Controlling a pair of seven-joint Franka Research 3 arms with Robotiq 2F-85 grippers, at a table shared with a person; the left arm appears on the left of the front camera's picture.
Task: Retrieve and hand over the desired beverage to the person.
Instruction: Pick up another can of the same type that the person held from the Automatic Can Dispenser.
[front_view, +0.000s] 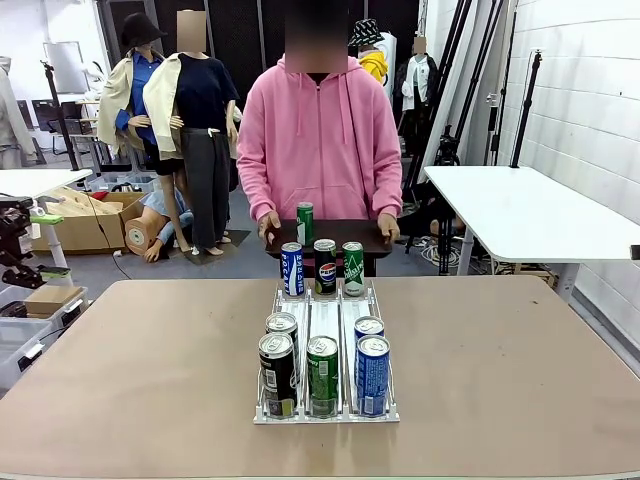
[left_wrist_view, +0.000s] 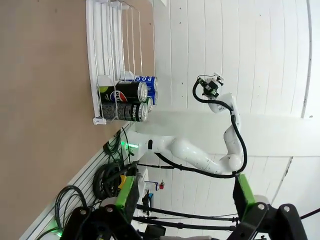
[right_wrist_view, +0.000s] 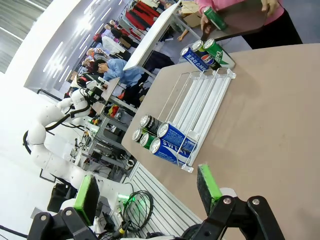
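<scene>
A person (front_view: 318, 130) in a pink hooded top stands at the far side of a brown bench (front_view: 150, 360), holding a dark tray (front_view: 345, 232) with a lone green can (front_view: 305, 222) upright on it. In the middle of the bench lies a white three-lane wire rack (front_view: 327, 300) holding drinks cans. Three cans stand at its far end, near the person. Five stand at its near end, by the robot: a black front can (front_view: 277, 375), a green front can (front_view: 322, 375) and a blue front can (front_view: 372, 375) packed side by side, with two more just behind.

The left fingers (left_wrist_view: 126, 192) stand apart and hold nothing. The right fingers (right_wrist_view: 207, 182) also stand apart and are empty. Both sit back by the robot's edge of the bench, well apart from the rack.

Which drink is wanted cannot be told, so the step in hand looks like choosing one and reaching for it. It would go best to wait for a clear sign from the person. The fingers should then come down over the chosen can from above, since its neighbours crowd its sides. They should lift it straight up, keep it upright and carry it across to the tray.

Readable print in the wrist views: a black can marked "PEPSI" (left_wrist_view: 125, 111), a blue can marked "POC" (left_wrist_view: 145, 80), and a blue can with letters beginning "SWE" (right_wrist_view: 172, 142). The far middle can (front_view: 325, 265) bears the Pepsi roundel. Other labels are too small to read.
</scene>
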